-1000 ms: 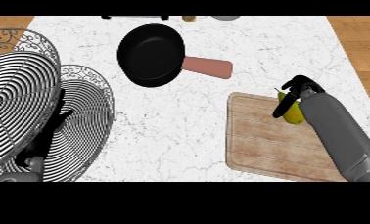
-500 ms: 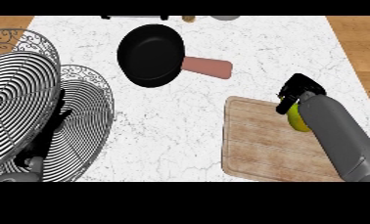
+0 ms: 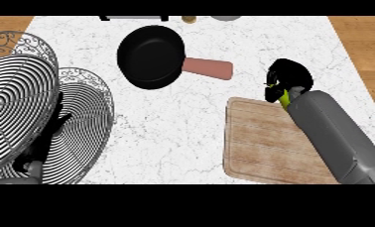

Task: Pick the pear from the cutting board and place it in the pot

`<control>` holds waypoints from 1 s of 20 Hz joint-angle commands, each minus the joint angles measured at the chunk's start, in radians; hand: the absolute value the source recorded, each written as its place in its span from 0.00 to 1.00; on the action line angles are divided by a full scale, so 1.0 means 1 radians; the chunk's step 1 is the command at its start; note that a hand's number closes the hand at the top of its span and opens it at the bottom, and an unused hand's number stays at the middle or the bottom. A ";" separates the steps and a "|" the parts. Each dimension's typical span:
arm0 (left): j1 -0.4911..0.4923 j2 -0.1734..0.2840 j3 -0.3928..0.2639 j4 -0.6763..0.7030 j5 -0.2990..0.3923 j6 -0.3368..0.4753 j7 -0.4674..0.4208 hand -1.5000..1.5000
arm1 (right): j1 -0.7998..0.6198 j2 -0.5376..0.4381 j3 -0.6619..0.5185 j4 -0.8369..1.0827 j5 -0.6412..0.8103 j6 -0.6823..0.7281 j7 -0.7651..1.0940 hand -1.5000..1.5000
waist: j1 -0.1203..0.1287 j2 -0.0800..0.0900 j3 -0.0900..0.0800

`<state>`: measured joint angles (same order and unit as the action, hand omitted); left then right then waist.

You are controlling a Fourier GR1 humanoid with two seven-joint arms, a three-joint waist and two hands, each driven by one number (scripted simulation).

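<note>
Peeking out from under the right robot hand (image 3: 288, 75) is a small bit of the pear (image 3: 283, 98). It is yellow-green, and most of it is hidden by the black fingers curled round it and by the grey arm (image 3: 331, 134). The pear sits at the top edge of the cutting board (image 3: 262, 141), over the white desk (image 3: 198, 117).

The left robot hand (image 3: 45, 144) is hard to see. It is a dark shape behind the wire racks at the left side. Whether its fingers are open or curled cannot be told.

The lower right part of the cutting board is covered by the grey arm. A few small things sit at the far edge of the desk (image 3: 189, 19) and are cut off, so what they are cannot be told.

There is one pear. There is one cutting board, made of light wood. There is one black pot (image 3: 151, 56), round and flat like a pan, with one pink handle (image 3: 209, 67) that points toward the right robot hand. There are two round wire racks (image 3: 73, 122) at the left, one partly over the other. They have thin metal rings.

The pot has nothing in it. It stands well apart from the pear, up and to the left.
</note>
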<state>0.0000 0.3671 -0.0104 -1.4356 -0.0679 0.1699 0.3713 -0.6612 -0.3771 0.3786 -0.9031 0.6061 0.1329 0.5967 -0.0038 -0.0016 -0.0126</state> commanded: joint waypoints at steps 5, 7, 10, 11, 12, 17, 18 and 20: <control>-0.047 0.018 0.050 0.017 -0.003 0.015 -0.033 0.50 | 0.095 -0.066 0.103 -0.331 0.182 -0.133 0.038 1.00 | -0.023 -0.007 0.011; -0.002 0.036 0.052 -0.041 0.013 -0.006 -0.018 0.50 | 0.080 -0.103 0.061 -0.439 0.175 -0.136 0.064 1.00 | -0.021 -0.012 0.012; -0.021 0.007 0.033 -0.019 -0.012 0.025 -0.016 0.50 | 0.020 -0.067 0.022 -0.567 0.182 -0.191 0.105 1.00 | -0.026 -0.013 0.012; -0.013 0.031 0.055 -0.039 0.008 0.006 -0.019 0.50 | 0.021 -0.121 0.005 -0.611 0.185 -0.184 0.071 1.00 | -0.024 -0.014 0.012; -0.013 0.026 0.048 -0.021 0.006 0.003 -0.012 0.50 | -0.012 -0.091 0.012 -0.650 0.209 -0.205 0.096 1.00 | -0.021 -0.013 0.012; -0.031 -0.008 0.020 -0.026 -0.023 0.033 -0.020 0.50 | -0.065 -0.030 -0.005 -0.840 0.225 -0.244 0.132 1.00 | -0.013 -0.008 0.012; -0.067 0.032 0.062 0.045 0.008 -0.013 -0.036 0.50 | -0.078 -0.027 -0.011 -0.875 0.231 -0.244 0.138 1.00 | -0.018 -0.005 0.011; -0.062 0.016 0.038 -0.033 -0.004 0.003 0.023 0.50 | -0.131 -0.012 -0.008 -0.929 0.250 -0.164 0.215 1.00 | -0.006 -0.006 0.012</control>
<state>0.0130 0.3616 0.0037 -1.4283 -0.0660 0.1634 0.3448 -0.7351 -0.4120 0.3727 -1.7138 0.8220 -0.0743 0.7386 -0.0158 -0.0075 -0.0101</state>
